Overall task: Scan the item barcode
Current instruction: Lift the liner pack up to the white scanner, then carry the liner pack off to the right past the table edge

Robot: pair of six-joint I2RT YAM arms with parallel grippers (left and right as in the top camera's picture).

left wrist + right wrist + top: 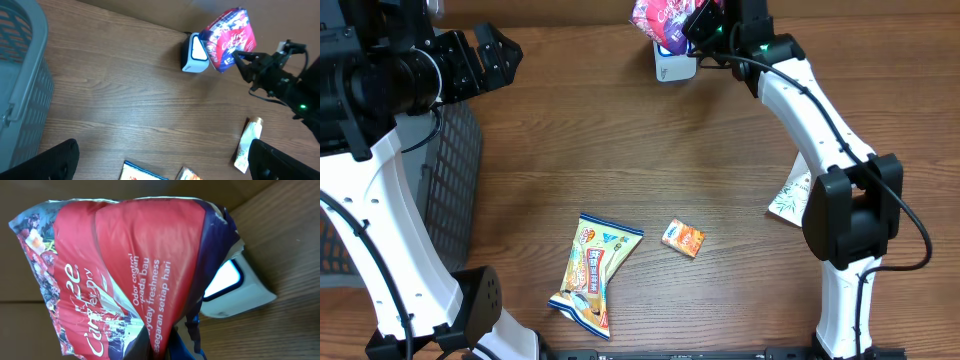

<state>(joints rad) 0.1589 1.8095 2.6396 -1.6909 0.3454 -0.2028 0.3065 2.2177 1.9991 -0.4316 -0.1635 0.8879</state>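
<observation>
Wooden table (620, 150) under me, and the biggest thing on it is the grey mesh basket (455, 170) out at 9 o'clock. My left gripper (505, 57) hangs just above the basket's far edge at about 10 o'clock, with its jaws spread as wide as they go and nothing in them.

Up at 12 to 1 o'clock, my right gripper (239, 55) is pinched tight on the lower edge of the red-and-purple pouch (227, 35). It holds the pouch in the air, right up against the face of the white barcode scanner (194, 55). I can't tell whether the two touch. From my right wrist, the scanner's bright window peeks past the pouch's edge.

Down at 6 o'clock a yellow snack bag (595, 275) lies flat. A white-and-green tube (788, 197) lies at 4 o'clock beside my right arm's elbow. The small orange box (683, 238) sits just right of the snack bag.
</observation>
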